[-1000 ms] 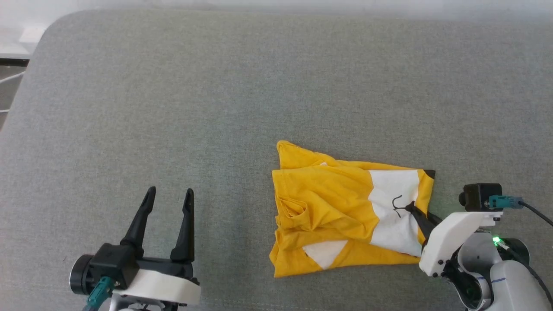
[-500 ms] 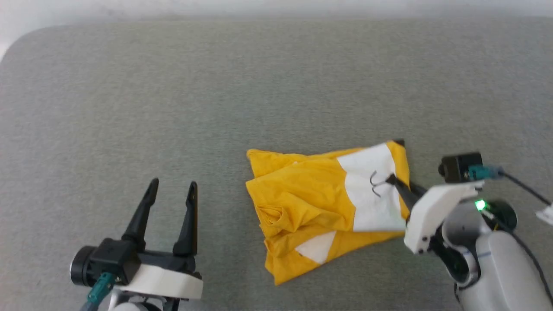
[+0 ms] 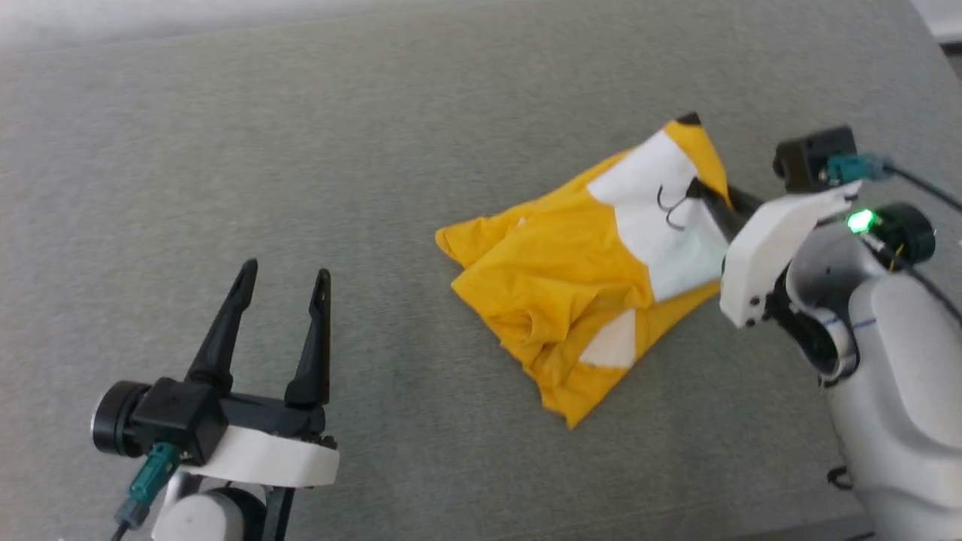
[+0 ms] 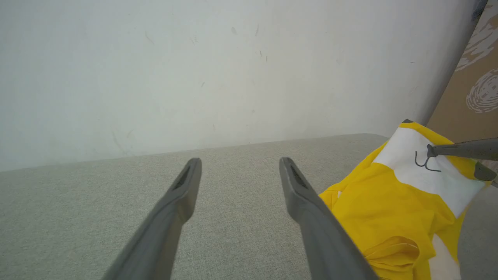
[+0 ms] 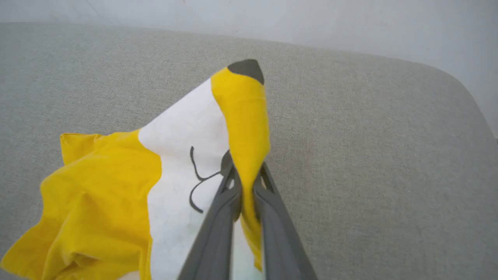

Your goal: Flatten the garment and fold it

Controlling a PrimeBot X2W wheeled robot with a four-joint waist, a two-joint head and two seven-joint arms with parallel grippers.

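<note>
The garment (image 3: pixel 571 300), a crumpled yellow T-shirt with a white patch, is caught by the right gripper (image 3: pixel 703 191), whose fingers are pinched tight on a fold at the patch's edge. That end is raised off the grey bench (image 3: pixel 301 135), and the rest slumps onto it just left of that gripper. The left gripper (image 3: pixel 285 270) stands spread wide, holding nothing, well apart from the garment.

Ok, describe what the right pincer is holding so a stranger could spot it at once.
Look at the grey fabric surface; toward its right side lies a crumpled heap of cloth. That is the garment, a T-shirt with white patches and a thin black squiggle, one edge pinched in the right pincer. Its bright yellow stands out against the plain grey.
</note>
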